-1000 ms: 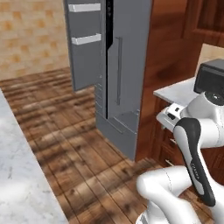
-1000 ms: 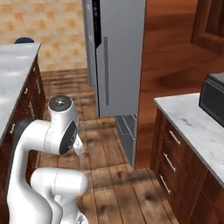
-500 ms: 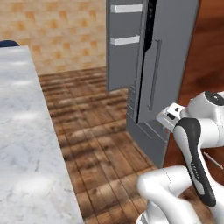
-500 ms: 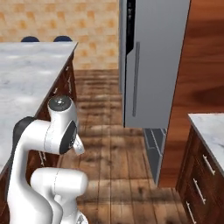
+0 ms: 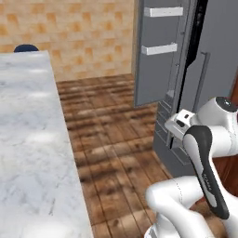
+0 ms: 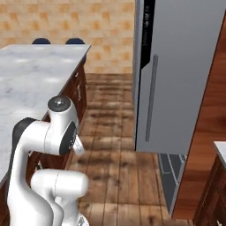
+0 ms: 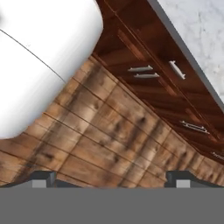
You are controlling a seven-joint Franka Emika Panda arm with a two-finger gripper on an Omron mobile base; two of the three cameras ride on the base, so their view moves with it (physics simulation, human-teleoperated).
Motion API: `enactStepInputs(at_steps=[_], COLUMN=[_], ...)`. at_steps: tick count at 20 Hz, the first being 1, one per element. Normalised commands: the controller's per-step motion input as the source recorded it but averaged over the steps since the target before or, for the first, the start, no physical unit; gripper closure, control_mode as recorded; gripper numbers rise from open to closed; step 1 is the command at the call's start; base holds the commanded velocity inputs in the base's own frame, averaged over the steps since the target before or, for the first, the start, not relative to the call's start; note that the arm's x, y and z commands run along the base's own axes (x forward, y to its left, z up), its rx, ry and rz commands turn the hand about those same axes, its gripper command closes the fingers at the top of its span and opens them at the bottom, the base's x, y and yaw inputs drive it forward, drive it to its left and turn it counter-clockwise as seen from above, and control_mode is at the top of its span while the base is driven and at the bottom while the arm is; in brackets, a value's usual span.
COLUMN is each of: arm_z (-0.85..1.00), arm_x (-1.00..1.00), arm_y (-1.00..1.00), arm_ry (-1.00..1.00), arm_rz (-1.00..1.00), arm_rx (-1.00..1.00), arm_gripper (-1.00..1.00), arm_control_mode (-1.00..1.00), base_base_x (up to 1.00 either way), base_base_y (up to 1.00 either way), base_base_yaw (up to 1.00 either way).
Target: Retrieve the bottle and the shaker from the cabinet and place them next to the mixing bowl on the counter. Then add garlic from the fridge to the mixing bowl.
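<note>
The tall grey fridge (image 5: 211,65) stands ahead on the right, its left door (image 5: 160,69) swung open and showing white door shelves. From the other side the fridge (image 6: 181,79) shows a long vertical handle and a dark gap at the door edge. My gripper (image 7: 110,179) is open with nothing between its fingertips (image 7: 41,177), and it points down at the wooden floor beside the base cabinets. The arm is folded close over the base. A white marble counter (image 5: 28,139) runs along the left. The bottle, shaker, mixing bowl and garlic are out of view.
Brown plank floor (image 6: 114,145) lies between the marble island (image 6: 31,75) and the fridge. Reddish-brown drawers with silver handles (image 7: 144,70) sit under the marble top (image 7: 201,26). Dark blue chair backs (image 6: 75,41) stand behind the island. A wooden panel (image 6: 207,145) flanks the fridge.
The whole picture has shifted: the base has moved, bringing the marble island into view and the fridge across the frame. The arm keeps its folded pose and the gripper stays open.
</note>
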Motion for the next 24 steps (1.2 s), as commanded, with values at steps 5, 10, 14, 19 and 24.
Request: enactStepInputs(at_steps=[5, 10, 14, 19, 24], arm_z=[0.0, 0.0, 0.0, 0.0, 0.0], arm_x=[0.0, 0.0, 0.0, 0.0, 0.0], arm_y=[0.0, 0.0, 0.0, 0.0, 0.0], arm_ry=[0.0, 0.0, 0.0, 0.0, 0.0], arm_rz=[0.0, 0.0, 0.0, 0.0, 0.0], arm_rx=[0.0, 0.0, 0.0, 0.0, 0.0], arm_gripper=[-1.0, -1.0, -1.0, -1.0, -1.0], arm_control_mode=[1.0, 1.0, 1.0, 1.0, 1.0], base_base_x=[0.85, 0.78, 0.69, 0.66, 0.71], base_base_y=[0.38, 0.54, 0.63, 0.63, 0.71], base_base_yaw=[0.0, 0.0, -0.07, -0.16, -0.28])
